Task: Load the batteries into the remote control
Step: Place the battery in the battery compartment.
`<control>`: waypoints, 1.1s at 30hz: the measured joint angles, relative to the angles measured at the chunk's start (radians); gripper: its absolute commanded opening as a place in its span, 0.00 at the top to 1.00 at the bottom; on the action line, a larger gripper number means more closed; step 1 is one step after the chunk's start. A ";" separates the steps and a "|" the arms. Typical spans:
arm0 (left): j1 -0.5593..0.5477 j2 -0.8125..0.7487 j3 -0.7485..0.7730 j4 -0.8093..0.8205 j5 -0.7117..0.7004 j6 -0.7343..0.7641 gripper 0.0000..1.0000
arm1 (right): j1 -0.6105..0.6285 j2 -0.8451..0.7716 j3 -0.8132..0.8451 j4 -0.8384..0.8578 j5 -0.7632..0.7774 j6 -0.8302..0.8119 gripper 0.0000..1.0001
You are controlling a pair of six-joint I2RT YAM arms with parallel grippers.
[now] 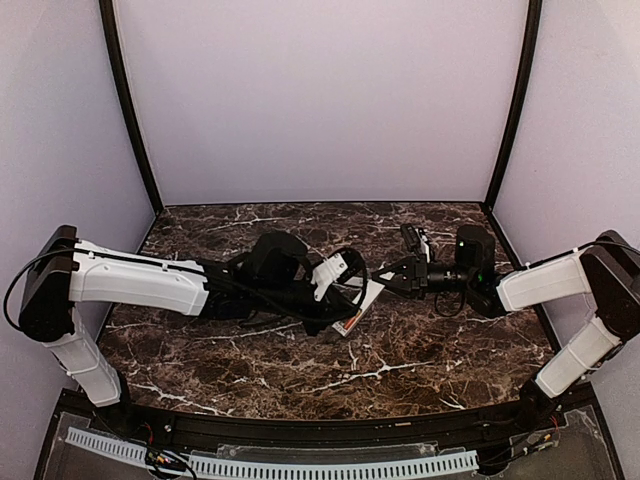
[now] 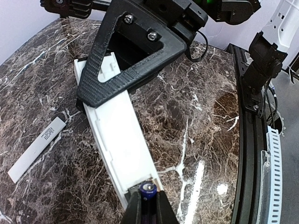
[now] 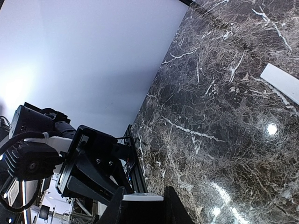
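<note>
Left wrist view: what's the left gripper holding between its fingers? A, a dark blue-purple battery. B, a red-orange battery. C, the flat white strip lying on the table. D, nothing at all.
A: the left gripper is shut on a dark blue-purple battery, its end cap showing at the near end of the white remote control.

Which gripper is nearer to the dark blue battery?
Left. The left gripper pinches the dark blue battery at one end of the remote control. The right gripper clamps the opposite end, apart from the battery.
</note>
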 measured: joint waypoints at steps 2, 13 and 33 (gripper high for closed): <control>0.000 0.000 -0.006 0.007 -0.004 0.000 0.86 | 0.000 0.000 0.000 -0.005 0.004 0.000 1.00; -0.007 -0.010 -0.018 0.017 -0.023 0.001 0.63 | 0.000 0.000 0.000 -0.009 0.023 -0.004 1.00; 0.027 -0.087 -0.025 0.006 0.002 -0.083 0.21 | 0.000 0.001 0.000 -0.007 -0.006 -0.015 1.00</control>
